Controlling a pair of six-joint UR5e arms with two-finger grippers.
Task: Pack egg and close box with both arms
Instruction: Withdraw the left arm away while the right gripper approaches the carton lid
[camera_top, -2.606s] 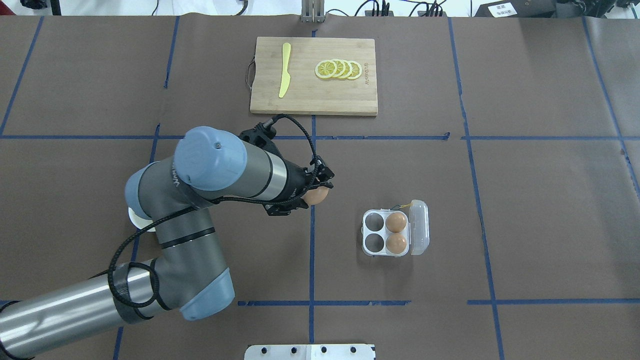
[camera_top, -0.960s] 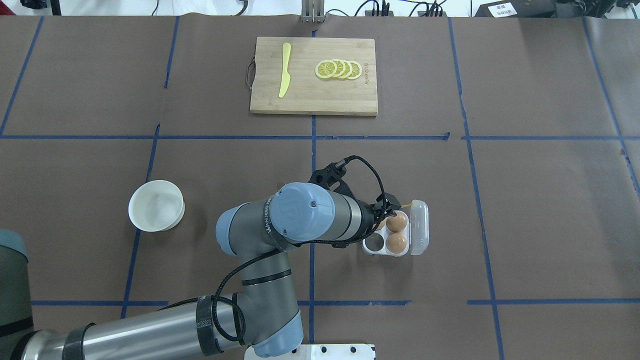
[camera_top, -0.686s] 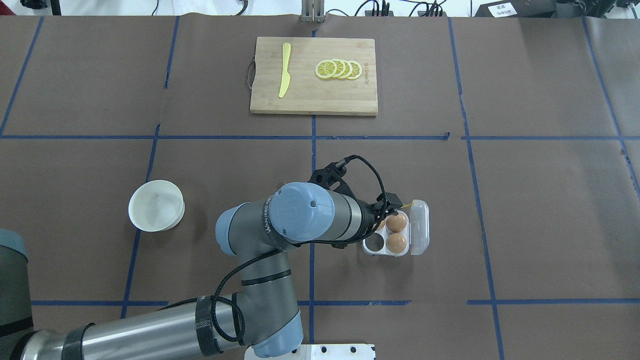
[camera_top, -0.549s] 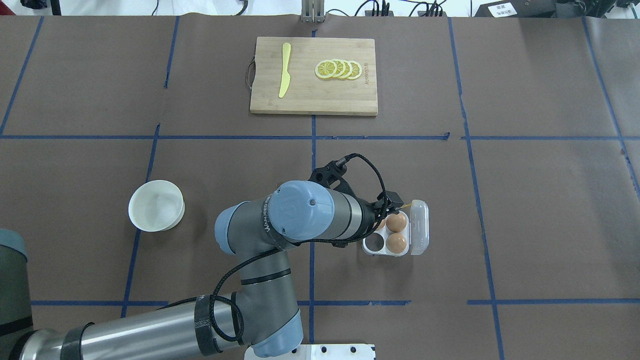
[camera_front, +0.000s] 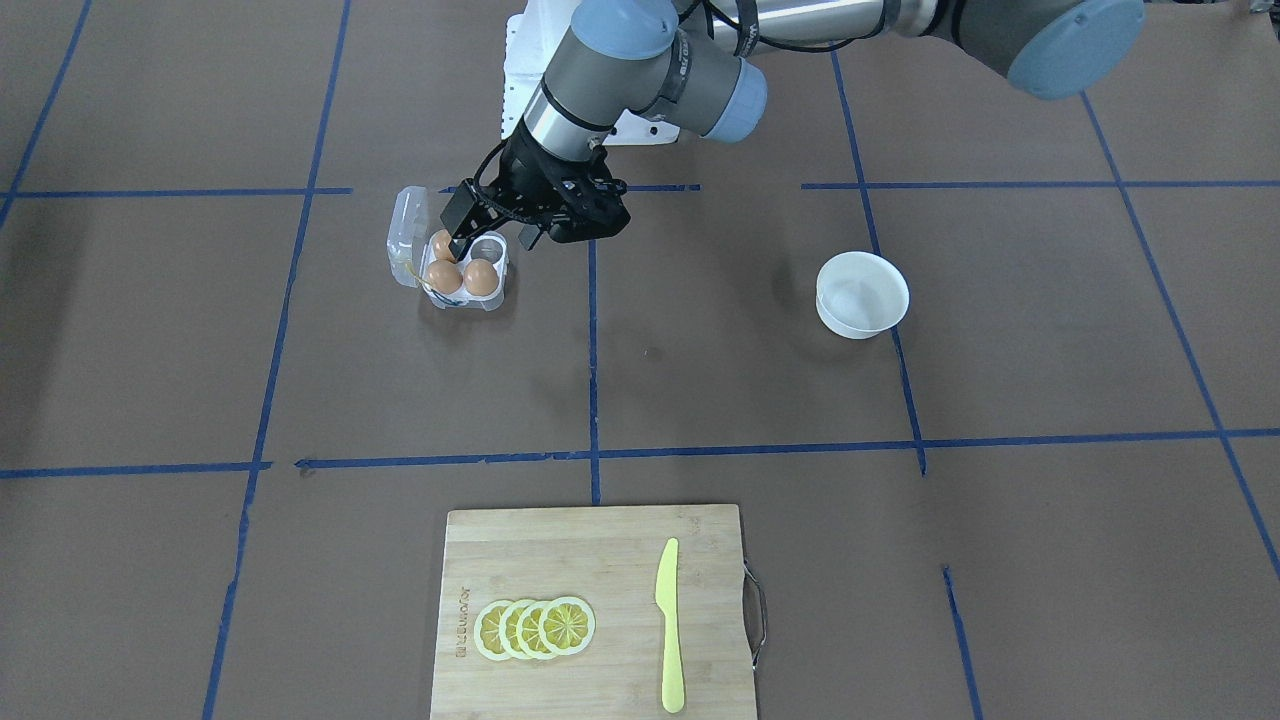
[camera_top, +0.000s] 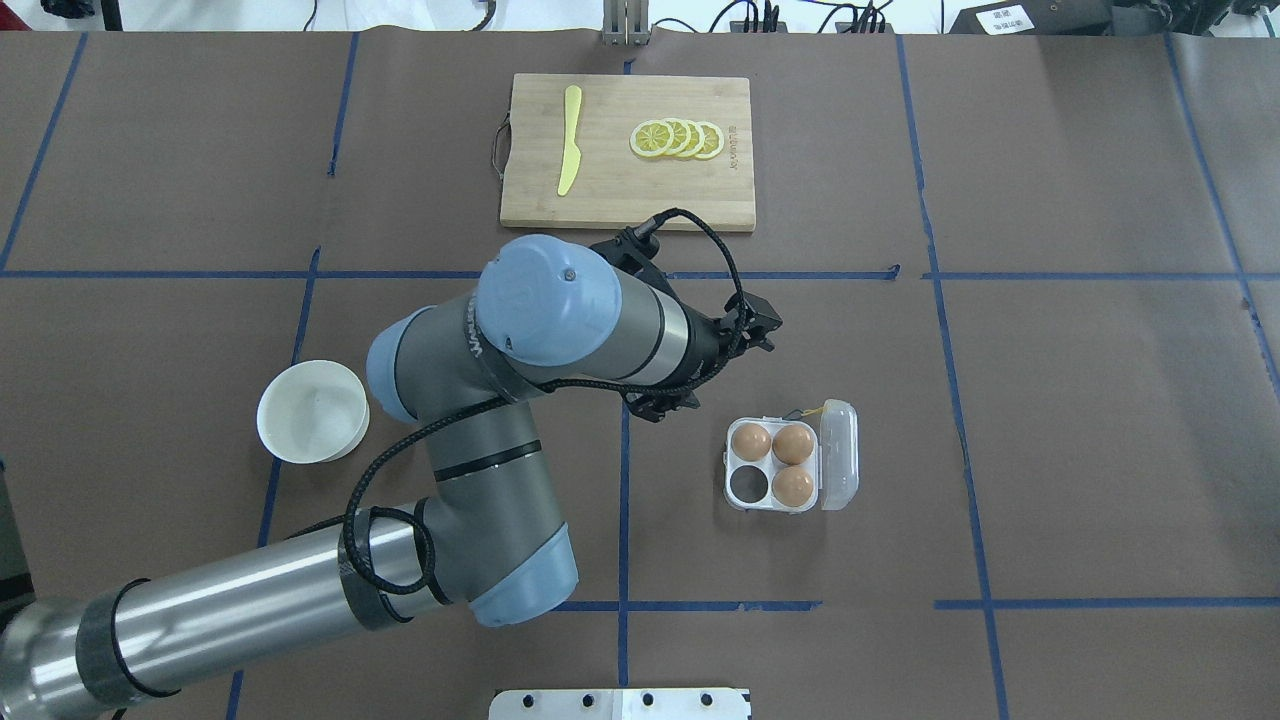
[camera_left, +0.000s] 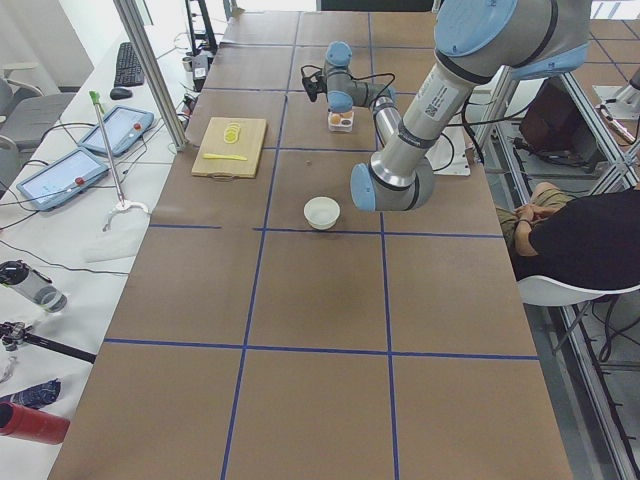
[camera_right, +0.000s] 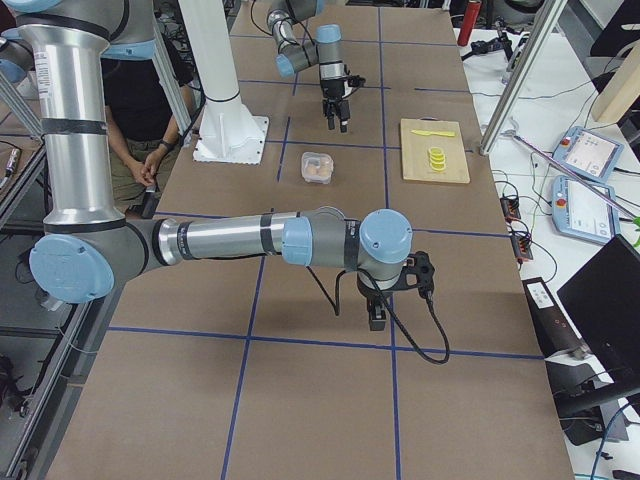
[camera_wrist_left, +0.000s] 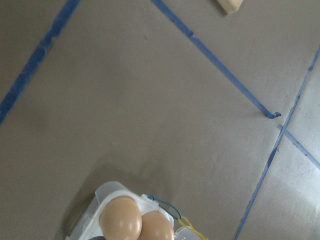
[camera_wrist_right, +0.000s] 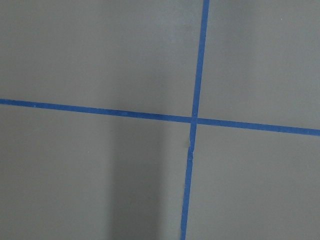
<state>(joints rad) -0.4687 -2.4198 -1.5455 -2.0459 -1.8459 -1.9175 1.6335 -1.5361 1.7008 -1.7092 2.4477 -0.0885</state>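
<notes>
Carton status for you: small clear plastic four-cell egg box (camera_top: 771, 464) sits right of centre, a bit below the middle of your overhead view. Its hinged clear lid (camera_top: 839, 455) stands open on the right side. A thin yellow string (camera_top: 815, 409) shows at the upper-right corner.

The smooth orange-brown egg (camera_top: 751, 441) sits in the upper-left cell, whole and matte. Two look-alike eggs (camera_top: 793, 444) fill both right cells; the lower-left cell shows only its dark bottom. In your front-facing view the same egg (camera_front: 480, 277) is in the lower-right cell. The left wrist view catches the box at its bottom edge with two eggs side by side.

The black left gripper (camera_top: 712, 367) is up and left of the box in the overhead view, clear of it. Its jaws are spread wide with nothing between them. In the front-facing view it (camera_front: 490, 238) overlaps the box's top edge.

The right gripper (camera_right: 377, 316) shows only in the lower middle of the right side view, pointing down at the table. You cannot tell from there whether it is spread or closed.

Also on the table are a round white bowl (camera_top: 312, 411) at centre left and a bamboo cutting board (camera_top: 625, 200) at upper centre. The board carries yellow lemon slices (camera_top: 677, 138) and a yellow plastic knife (camera_top: 569, 140).
</notes>
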